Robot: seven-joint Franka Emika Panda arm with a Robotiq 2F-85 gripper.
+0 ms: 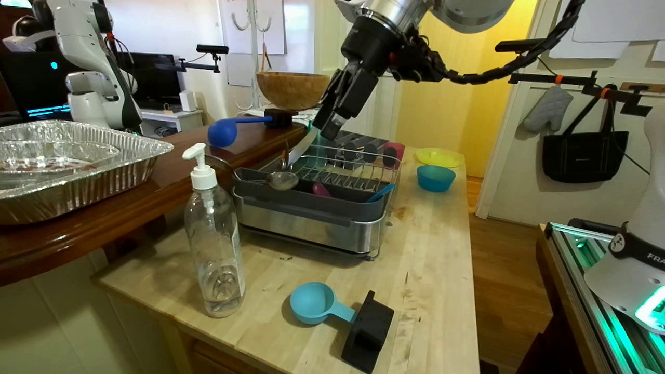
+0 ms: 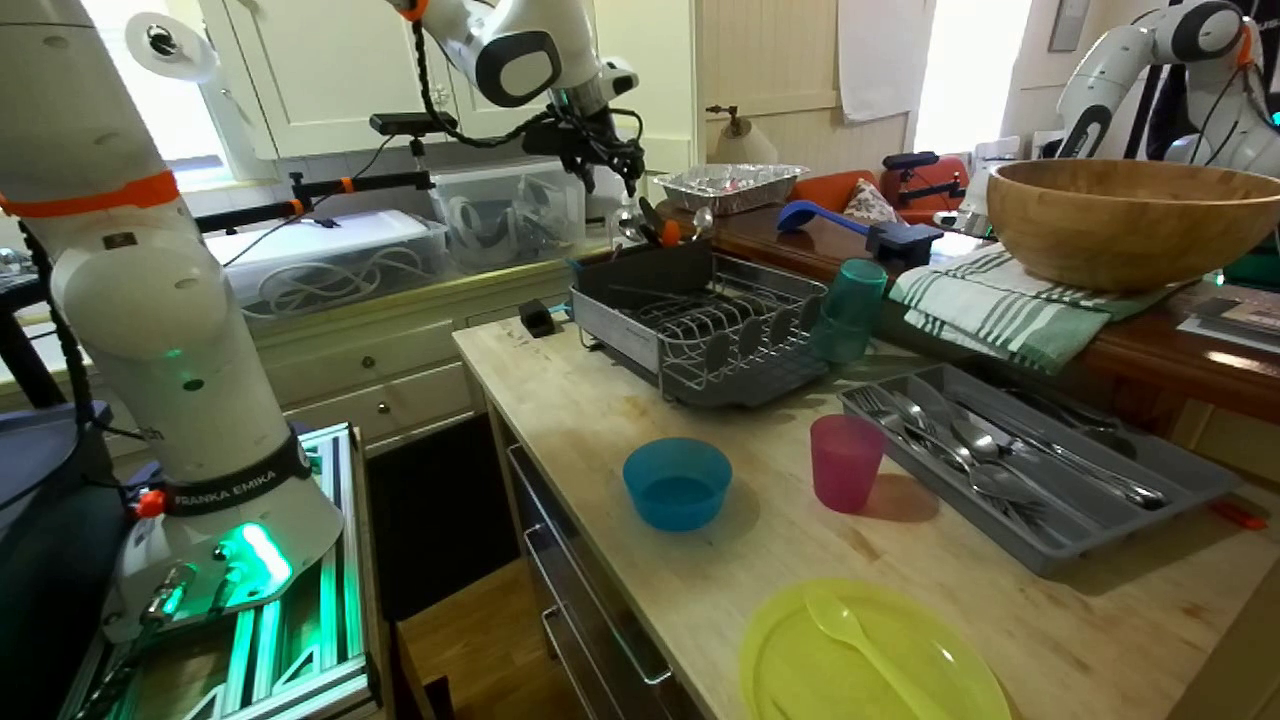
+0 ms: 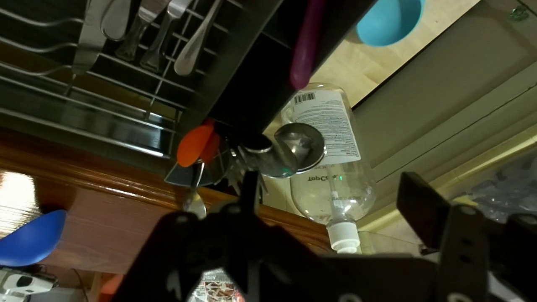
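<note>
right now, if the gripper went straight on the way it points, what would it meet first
Most likely the metal spoons standing in the end of the dark caddy; depth is hard to judge, but the pump bottle shows behind them in the wrist view.

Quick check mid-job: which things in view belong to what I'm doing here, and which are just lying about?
Likely in the job, being nearest the open jaws:
- utensil caddy
- metal utensils in it
- orange utensil
- dish rack

Apparently just lying about:
- pump bottle
- light-blue scoop
- blue bowl
- yellow plate
- wooden bowl
- foil tray
</note>
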